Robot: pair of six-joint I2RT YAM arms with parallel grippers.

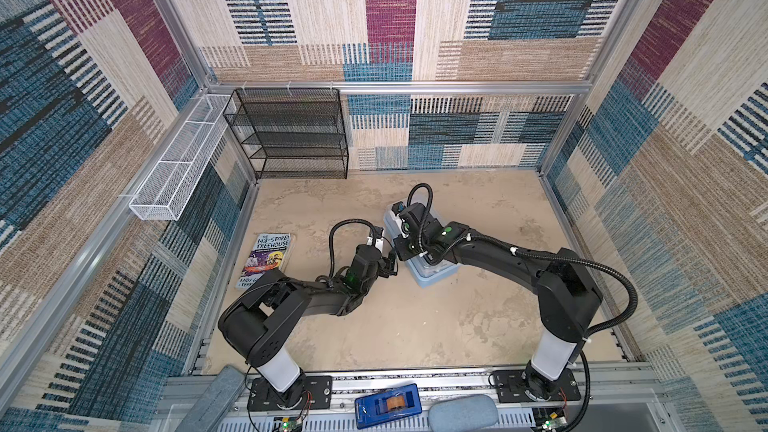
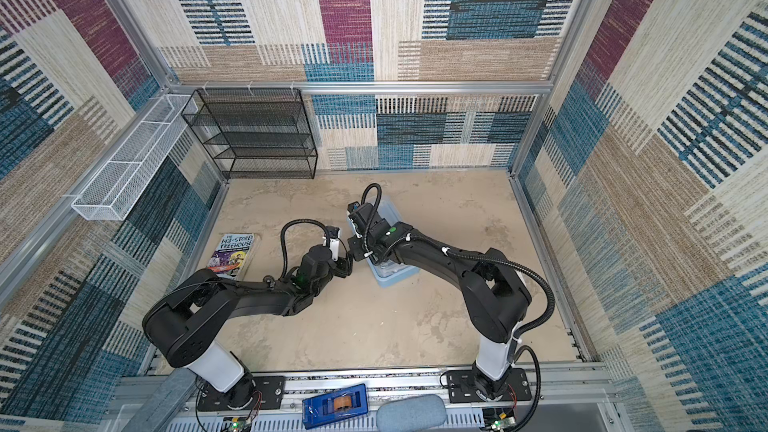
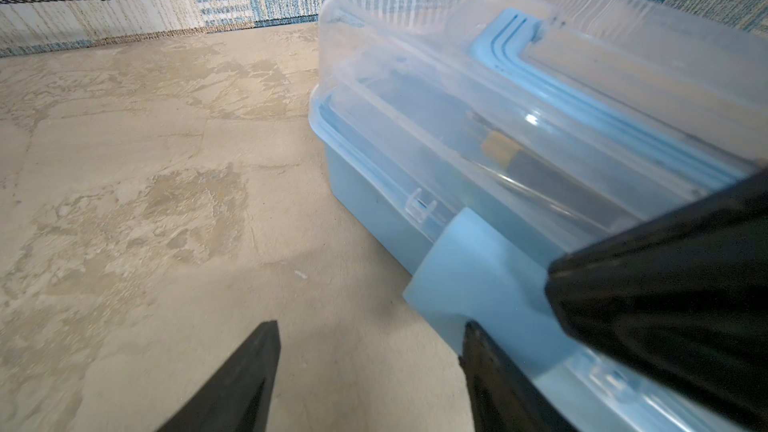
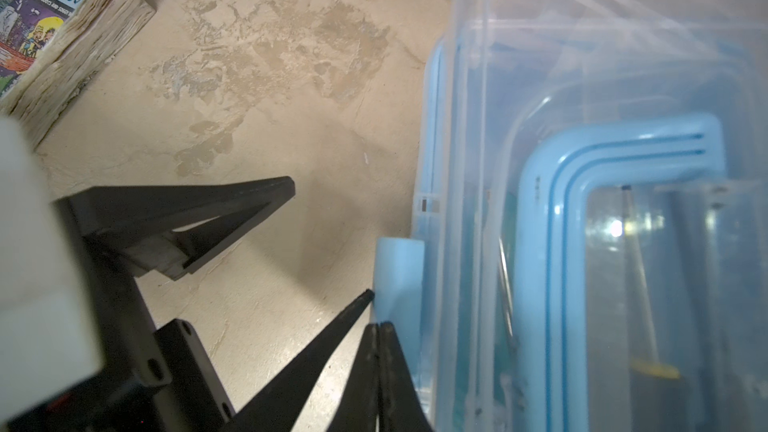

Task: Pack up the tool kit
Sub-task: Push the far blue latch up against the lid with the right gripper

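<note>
Tool kit [image 3: 457, 76] latch [image 3: 469, 268] shows only in wrist views.

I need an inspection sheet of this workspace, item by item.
Surface: beige table, mottled, no loose tools seen.
Job's things: case, lid down, tools inside; latch on its side.
Clutter: book left of the case; tape dispenser on the front rail.
Grippers: left gripper open, one finger at the latch; right gripper shut, tip at the latch.
Cables: hoses loop above both wrists.
Surroundings: black shelf, white basket, patterned walls.
</note>
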